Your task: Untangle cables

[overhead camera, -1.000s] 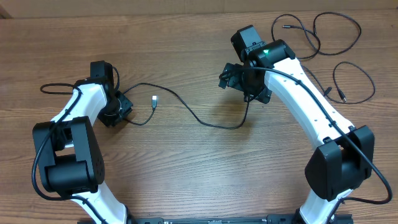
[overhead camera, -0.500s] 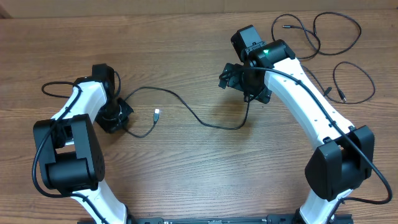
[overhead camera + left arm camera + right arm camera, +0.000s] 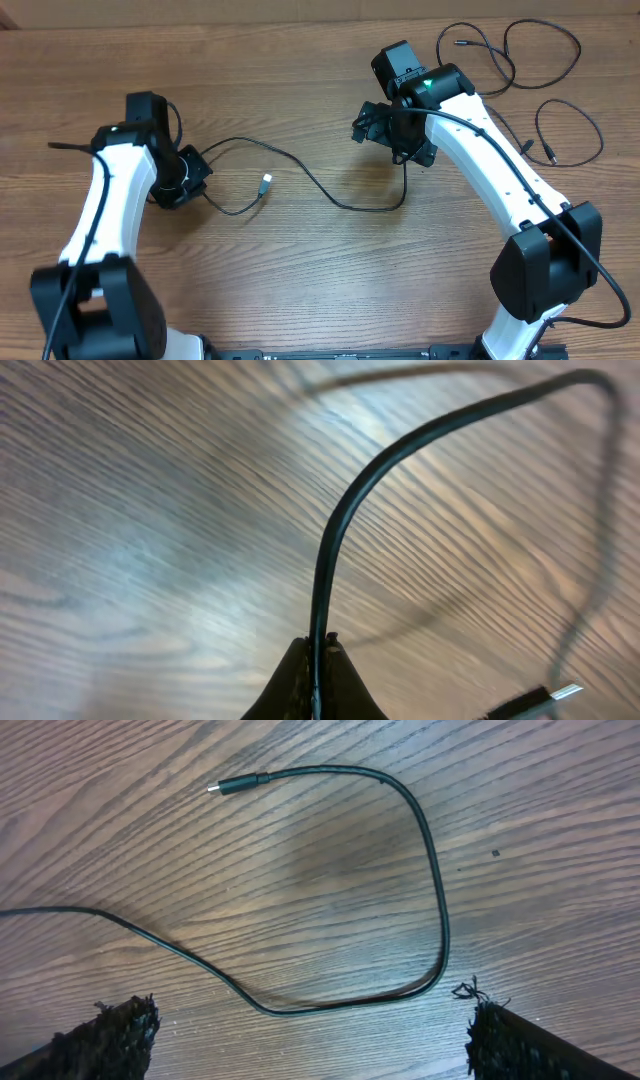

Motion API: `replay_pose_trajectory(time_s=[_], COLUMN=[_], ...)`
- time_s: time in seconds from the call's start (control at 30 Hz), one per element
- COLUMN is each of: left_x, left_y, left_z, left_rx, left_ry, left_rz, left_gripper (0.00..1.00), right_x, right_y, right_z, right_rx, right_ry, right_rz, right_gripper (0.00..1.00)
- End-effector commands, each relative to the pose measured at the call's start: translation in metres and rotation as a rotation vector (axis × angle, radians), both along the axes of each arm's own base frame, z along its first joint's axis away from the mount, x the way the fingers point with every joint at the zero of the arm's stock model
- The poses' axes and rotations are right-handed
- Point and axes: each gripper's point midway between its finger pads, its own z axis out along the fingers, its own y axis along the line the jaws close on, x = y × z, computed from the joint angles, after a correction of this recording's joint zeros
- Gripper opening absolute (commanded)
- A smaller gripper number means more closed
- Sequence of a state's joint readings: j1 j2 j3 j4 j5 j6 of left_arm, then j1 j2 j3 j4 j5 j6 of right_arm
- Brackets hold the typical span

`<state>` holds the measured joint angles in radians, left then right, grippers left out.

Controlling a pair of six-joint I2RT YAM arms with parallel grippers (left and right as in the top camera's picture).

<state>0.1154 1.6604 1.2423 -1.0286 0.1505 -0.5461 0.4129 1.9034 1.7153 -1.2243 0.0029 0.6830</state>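
Clamping the long cable (image 3: pixel 370 208): left gripper (image 3: pixel 181 178), at the left side of the wooden table (image 3: pixel 300 290), is clenched on it. Left wrist view confirms it. The fingertips (image 3: pixel 300 685) are pinched together, and the long cable (image 3: pixel 321 580) comes straight out between them, then arcs up and right, off the wood with its shadow below.

Grip point is a short way in from the silvery plug (image 3: pixel 266 182). That short tail loops down from the left gripper and back up, so the plug lies just right of the gripper. Same plug (image 3: pixel 545 696) sits at bottom right of the left wrist view, blurred.

The rest of the long cable leaves the left gripper at its upper side and runs right across the table centre in a shallow wave. It dips, then curls up under the right gripper (image 3: pixel 392 132).

Right gripper is released, jaws spread wide, nothing grasped. In the right wrist view its fingers (image 3: pixel 110 1040) sit at the two bottom corners. The long cable (image 3: pixel 441 920) lies on the wood below in an open loop, ending in a dark plug (image 3: pixel 236 785) at top left. It touches neither finger.

Far right, back of table, are two more cables, neither held. Upper cable (image 3: pixel 545 23) is a loose squiggle. Lower cable (image 3: pixel 601 135) is a single open loop beside the right arm. They lie near each other, and I can't tell whether they touch. Both are apart from the long cable.
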Motion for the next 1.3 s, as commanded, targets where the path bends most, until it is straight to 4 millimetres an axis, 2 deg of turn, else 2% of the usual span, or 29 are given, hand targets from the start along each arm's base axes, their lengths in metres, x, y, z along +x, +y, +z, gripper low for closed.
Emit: replay_pose_trajectory(time_s=[0.0, 0.13, 0.37, 0.5, 0.67, 0.87, 0.93, 1.27], left_x=[-0.003, -0.015, -0.044, -0.045, -0.039, -0.035, -0.035, -0.038], left_y=[-0.016, -0.017, -0.022, -0.03, -0.033, -0.037, -0.04, -0.046], left_z=[0.012, 0.005, -0.028, -0.039, -0.04, -0.04, -0.041, -0.04], left_rx=[-0.044, -0.052, -0.057, -0.055, -0.052, -0.042, -0.039, -0.042], left_ry=[-0.028, 0.037, 0.164, 0.15, 0.125, 0.107, 0.104, 0.113], left_rz=[-0.038, 0.029, 0.094, 0.068, 0.055, 0.033, 0.021, -0.007], left_gripper=[0.04, 0.05, 0.04, 0.04, 0.06, 0.24, 0.33, 0.52], right_x=[0.002, -0.001, -0.003, -0.003, -0.004, -0.005, -0.005, -0.005], right_y=[0.001, 0.001, 0.002, 0.002, 0.002, 0.001, 0.001, 0.001], right_z=[-0.001, -0.001, -0.001, -0.001, -0.002, -0.002, -0.002, -0.002], right_rx=[0.005, 0.009, 0.016, 0.016, 0.013, 0.012, 0.012, 0.01], right_ry=[0.002, 0.013, 0.021, 0.023, 0.028, 0.03, 0.03, 0.033], right_rz=[0.002, 0.004, 0.006, 0.006, 0.006, 0.006, 0.006, 0.005], right_gripper=[1.0, 1.0, 1.0, 1.0, 1.0, 1.0, 1.0, 1.0])
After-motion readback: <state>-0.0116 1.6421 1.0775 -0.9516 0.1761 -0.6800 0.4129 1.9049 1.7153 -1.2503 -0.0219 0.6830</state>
